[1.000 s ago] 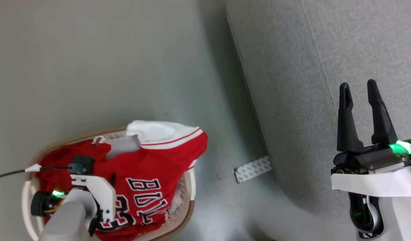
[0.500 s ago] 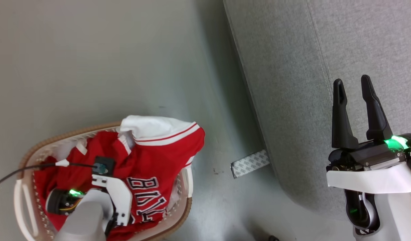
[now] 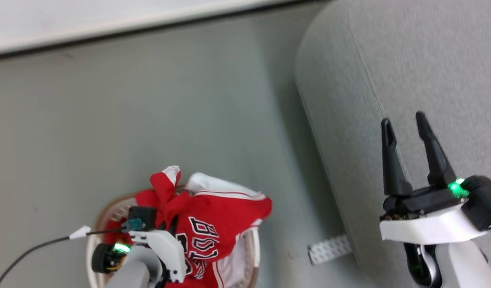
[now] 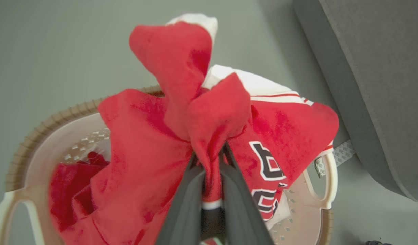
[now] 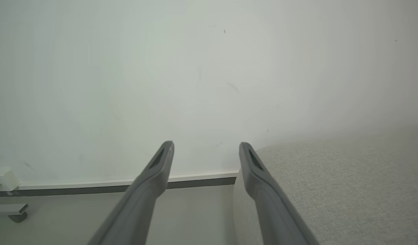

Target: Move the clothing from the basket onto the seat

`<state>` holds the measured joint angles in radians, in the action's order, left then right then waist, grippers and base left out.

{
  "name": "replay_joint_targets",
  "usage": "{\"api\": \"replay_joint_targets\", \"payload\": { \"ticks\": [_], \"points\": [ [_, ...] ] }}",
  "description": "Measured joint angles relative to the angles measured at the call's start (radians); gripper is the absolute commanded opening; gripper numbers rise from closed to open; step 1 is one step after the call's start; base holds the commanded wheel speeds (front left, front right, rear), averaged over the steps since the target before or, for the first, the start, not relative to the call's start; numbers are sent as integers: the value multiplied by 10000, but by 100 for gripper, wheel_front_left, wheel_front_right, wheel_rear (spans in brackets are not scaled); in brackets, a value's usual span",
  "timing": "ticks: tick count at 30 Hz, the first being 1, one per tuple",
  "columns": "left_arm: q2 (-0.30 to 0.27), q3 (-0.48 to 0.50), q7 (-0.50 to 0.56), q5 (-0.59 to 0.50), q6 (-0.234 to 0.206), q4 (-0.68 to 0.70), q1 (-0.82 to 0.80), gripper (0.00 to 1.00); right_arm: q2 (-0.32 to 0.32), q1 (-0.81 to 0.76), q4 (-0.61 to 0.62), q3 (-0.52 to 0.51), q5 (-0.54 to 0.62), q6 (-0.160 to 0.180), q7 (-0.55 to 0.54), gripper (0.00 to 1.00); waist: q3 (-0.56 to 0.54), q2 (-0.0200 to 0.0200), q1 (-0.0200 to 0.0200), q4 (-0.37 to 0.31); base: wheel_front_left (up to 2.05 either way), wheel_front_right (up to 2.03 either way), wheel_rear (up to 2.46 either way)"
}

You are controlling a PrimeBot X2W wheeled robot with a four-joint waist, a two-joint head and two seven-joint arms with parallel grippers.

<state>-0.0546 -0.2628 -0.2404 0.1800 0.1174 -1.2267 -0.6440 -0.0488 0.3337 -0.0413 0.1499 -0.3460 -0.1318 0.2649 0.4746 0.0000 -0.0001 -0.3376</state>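
Presently, the red jersey with white trim and black lettering [image 4: 140, 136] lies bunched in the oval white perforated plastic basket with a tan rim band [image 4: 42, 126], one fold raised above the rim. The left gripper [image 4: 210, 153], above the basket, pinches that fold between its dark fingers. The large light grey woven-fabric seat [image 3: 429, 60] stands apart, right of the basket. The right gripper [image 3: 403, 120], farther right of the basket, has its fingers spread, holding nothing.
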Motion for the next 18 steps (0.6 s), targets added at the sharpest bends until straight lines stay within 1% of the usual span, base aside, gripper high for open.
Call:
{"api": "replay_joint_targets", "payload": {
  "ticks": [3, 7, 9, 18],
  "points": [
    [35, -244, -165, 431, 71, 594, 415, 0, -6, -231, -146, 81, 207, 0, 0, 100, -719, 0, 0, 371, 0, 0, 0],
    [40, -1139, -213, 1513, 98, 1885, 1232, 0, -84, -569, -322, 163, 376, 0, 0, 100, -1645, 0, -1, 913, 0, 0, 0],
    [54, -1417, -215, 1841, 100, 2529, 1501, 0, -151, -736, -382, 163, 382, 0, 0, 100, -2066, 0, -1, 1203, 0, 0, 0],
    [-15, -1969, -228, 2654, 100, 5003, 2296, 0, -215, -1363, -577, 460, 391, 0, 0, 100, -3732, 0, -2, 2425, 0, 0, 0]
  ]
}}
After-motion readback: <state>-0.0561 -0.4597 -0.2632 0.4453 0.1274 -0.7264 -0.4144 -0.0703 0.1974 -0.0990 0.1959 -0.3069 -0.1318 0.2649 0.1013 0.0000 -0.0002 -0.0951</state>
